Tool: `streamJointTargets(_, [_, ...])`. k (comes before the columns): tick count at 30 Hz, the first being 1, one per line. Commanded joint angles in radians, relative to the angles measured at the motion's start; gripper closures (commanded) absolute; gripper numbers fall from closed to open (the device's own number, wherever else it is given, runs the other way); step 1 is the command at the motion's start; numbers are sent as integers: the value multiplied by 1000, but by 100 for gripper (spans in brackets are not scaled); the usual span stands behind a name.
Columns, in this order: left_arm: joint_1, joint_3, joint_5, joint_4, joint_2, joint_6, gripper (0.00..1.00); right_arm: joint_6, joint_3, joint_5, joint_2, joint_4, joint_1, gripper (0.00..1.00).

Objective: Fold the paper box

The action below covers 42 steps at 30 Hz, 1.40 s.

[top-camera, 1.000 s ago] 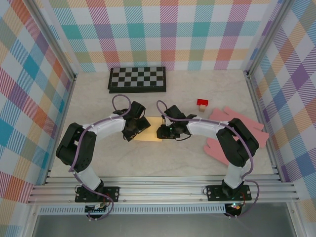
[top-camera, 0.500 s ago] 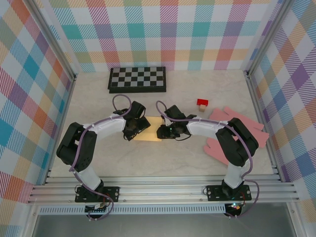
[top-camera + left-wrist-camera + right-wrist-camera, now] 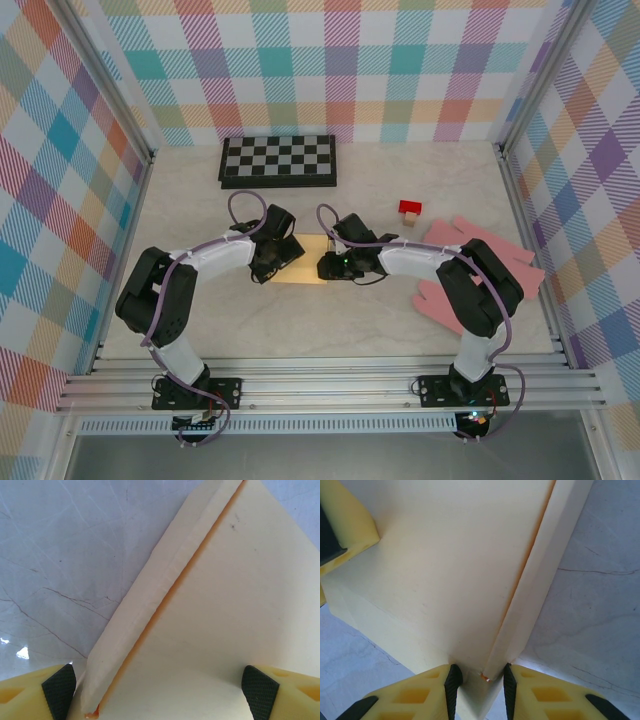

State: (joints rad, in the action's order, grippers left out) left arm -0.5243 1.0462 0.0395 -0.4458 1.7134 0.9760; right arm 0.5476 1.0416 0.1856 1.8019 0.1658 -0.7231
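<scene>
The cream paper box (image 3: 302, 262) lies flat on the table's middle, between both grippers. My left gripper (image 3: 274, 260) is at its left end, open: in the left wrist view its gripper (image 3: 159, 696) has the jaws spread wide over the box panel (image 3: 230, 605), beside a narrow folded flap (image 3: 155, 590). My right gripper (image 3: 328, 266) is at the box's right end. In the right wrist view that gripper (image 3: 480, 684) is part open around the corner where the panel (image 3: 445, 555) meets a side flap (image 3: 545, 570). A yellow finger of the left gripper (image 3: 345, 520) shows at the far side.
A folded chessboard (image 3: 278, 160) lies at the back left. A small red block (image 3: 410, 207) sits right of centre. Pink flat sheets (image 3: 490, 262) lie under and beside the right arm. Metal frame rails border both sides.
</scene>
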Motion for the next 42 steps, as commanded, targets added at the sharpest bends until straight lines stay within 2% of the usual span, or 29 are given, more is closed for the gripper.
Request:
streamJointTargets(1, [-8,-31,20,-73,81,-5,11,41,-51,-64,52,74,-8,68])
streamJointTargets(16, [1,-37,29,-79,78,-9,11,65,-91,-10,31,114,-8,67])
streamJointTargets(24, [4,-23,31,-88,80,-13,12,64,-75,-26,35,144,-9,65])
streamJointTargets(26, [4,-21,32,-89,81,-14,12,65,-75,-36,31,144,-9,67])
streamJointTargets(28, [4,-21,31,-89,83,-14,12,66,-71,-46,30,145,-9,74])
streamJointTargets(35, [6,-14,31,-92,92,-19,11,90,-48,-77,52,156,-7,77])
streamJointTargets(37, [5,-12,30,-94,92,-21,12,101,-42,-108,54,181,-6,75])
streamJointTargets(39, [7,-14,32,-94,94,-23,12,112,-38,-143,58,216,-3,68])
streamJointTargets(42, [9,-20,33,-94,92,-26,12,139,-65,-152,48,210,16,68])
